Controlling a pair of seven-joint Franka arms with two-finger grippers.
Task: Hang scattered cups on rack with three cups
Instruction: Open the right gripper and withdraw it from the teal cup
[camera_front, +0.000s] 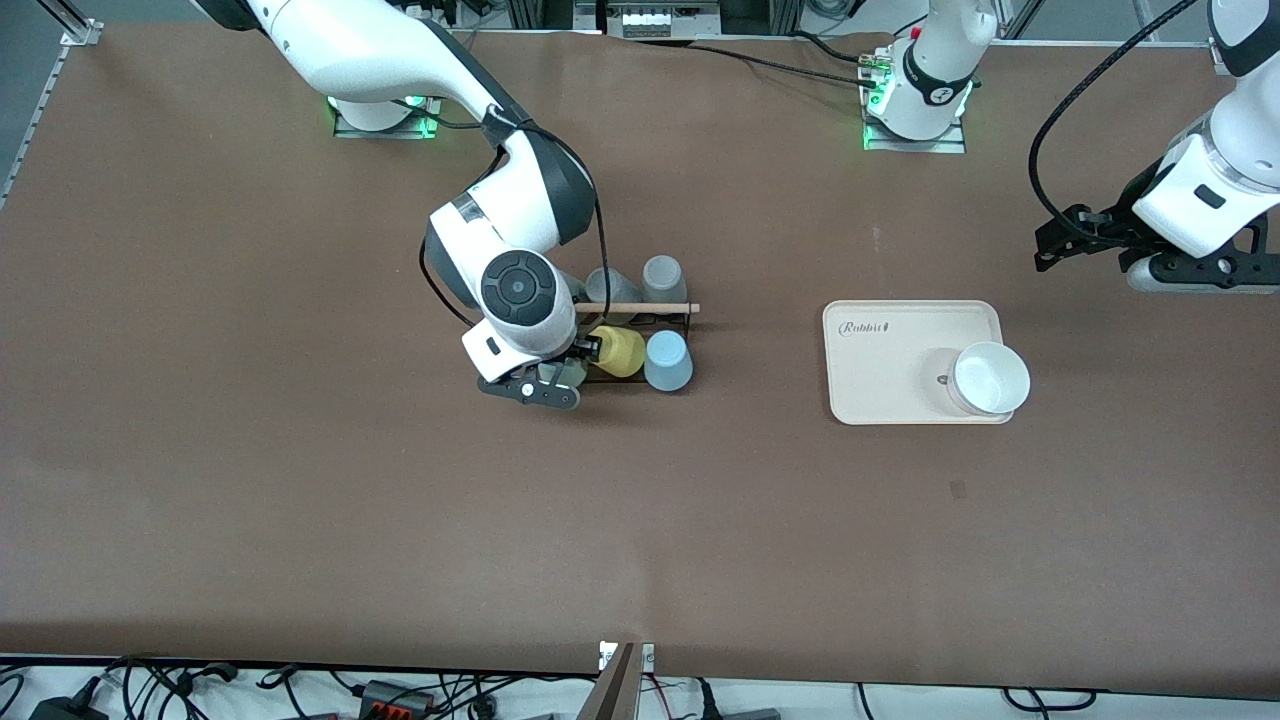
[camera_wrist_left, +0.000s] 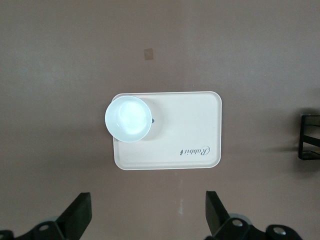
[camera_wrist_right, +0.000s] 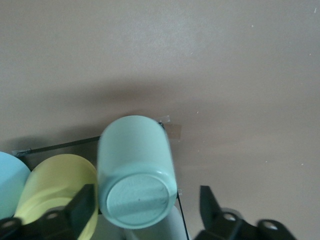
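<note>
1. Your right gripper (camera_front: 556, 381) sits left of centre in the front view, at the rack's (camera_front: 640, 340) end toward the right arm's base. Its fingers (camera_wrist_right: 80, 207) are spread apart and grip nothing.
2. In the right wrist view the mint-green cup (camera_wrist_right: 136, 172) fills the lower middle of the frame, bottom-up between the open fingers — there is a clear gap between it and the finger on the brown-table side; on the other side I cannot tell whether it touches.
3. Just beside it is the yellow cup (camera_wrist_right: 57, 187), and the light blue cup (camera_wrist_right: 11, 182) shows at the frame's lower left edge.
4. In the front view the blue cup (camera_front: 668, 360) hangs at the rack's end toward the left arm, on the side nearer the camera, with the yellow cup (camera_front: 620, 351) next to it.
5. Three grey cups (camera_front: 663, 277) show above the wooden rod (camera_front: 640, 307) in the frame.
6. Your left gripper (camera_wrist_left: 148, 215) waits at the front view's right edge — fingers wide open, above the cream tray (camera_wrist_left: 192, 125) that holds a white bowl (camera_wrist_left: 128, 118).
</note>
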